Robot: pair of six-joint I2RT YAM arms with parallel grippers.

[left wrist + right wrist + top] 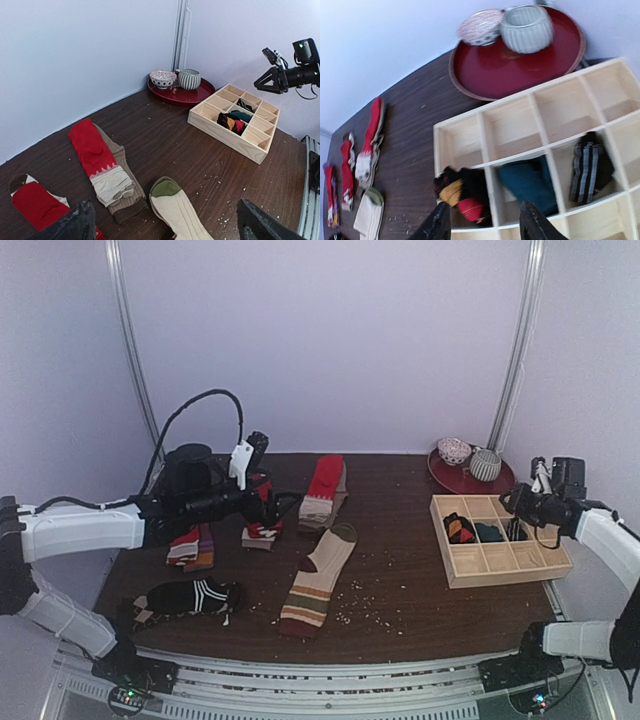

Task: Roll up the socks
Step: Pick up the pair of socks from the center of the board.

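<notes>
Three rolled socks in the wooden tray (500,578) — the others lie flat on the tabletop (400,540).
A black-red-yellow roll (462,192), a teal roll (527,182) and a black striped roll (590,167) fill three neighbouring compartments in the tray's middle row, by the tabletop's right edge. The right gripper (485,222) hangs over the tray, its fingers parted with nothing between them. Lying flat are a beige banded sock (318,585) toward the middle of the near edge, a black sock with white stripes (185,597) by the near left corner, a red sock with a beige cuff (323,490) toward the far edge, and more red socks (192,547) toward the left edge. The left gripper (165,215) is over these flat socks — fingers spread wide, holding nothing. At the far right corner a red plate (445,478) carries a patterned bowl (453,451) and a ribbed cup (486,464).
</notes>
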